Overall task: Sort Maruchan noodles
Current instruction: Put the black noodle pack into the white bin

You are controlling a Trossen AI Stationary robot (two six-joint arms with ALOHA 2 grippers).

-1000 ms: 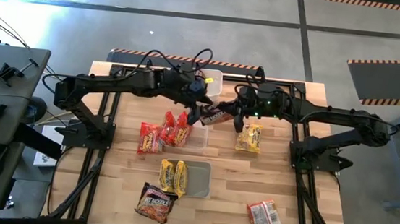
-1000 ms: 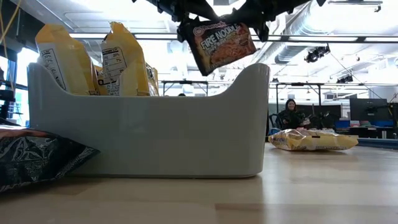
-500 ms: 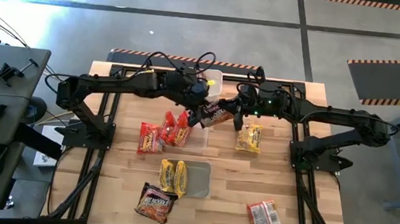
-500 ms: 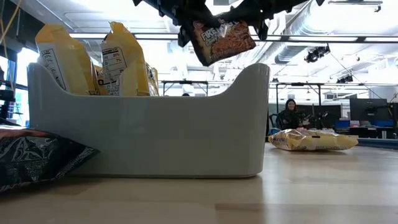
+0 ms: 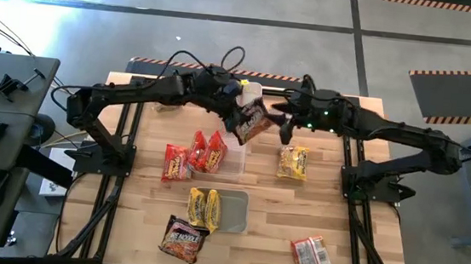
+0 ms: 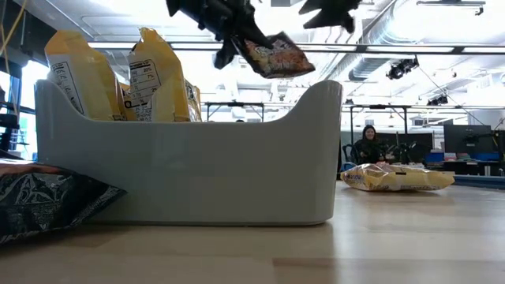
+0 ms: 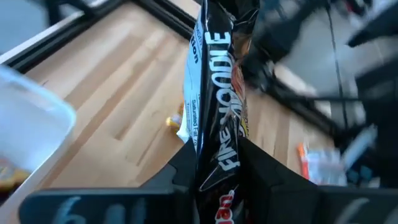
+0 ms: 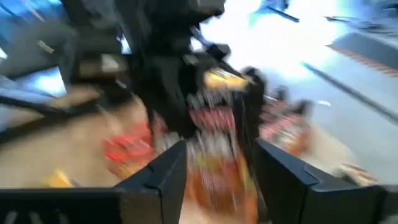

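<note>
Near front edge: dark packet (image 5: 182,238) and red packet (image 5: 312,258) lying flat, bare wood between. Mid-table: tub (image 5: 234,210) holding yellow packets (image 5: 204,208). Far end, raised: left gripper (image 5: 235,115) pinching dark Fire Noodle packet (image 5: 252,121); right gripper (image 5: 286,122) spread, just beside, let go.

Left claw (image 6: 237,35) gripping noodle packet (image 6: 276,57)

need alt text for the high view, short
Overhead view of a wooden table: the left gripper holds a dark noodle packet in the air near the far edge, with the right gripper open just beside it. Red packets stand in one clear tub, yellow packets in another, and four more packets lie loose on the table.
</note>
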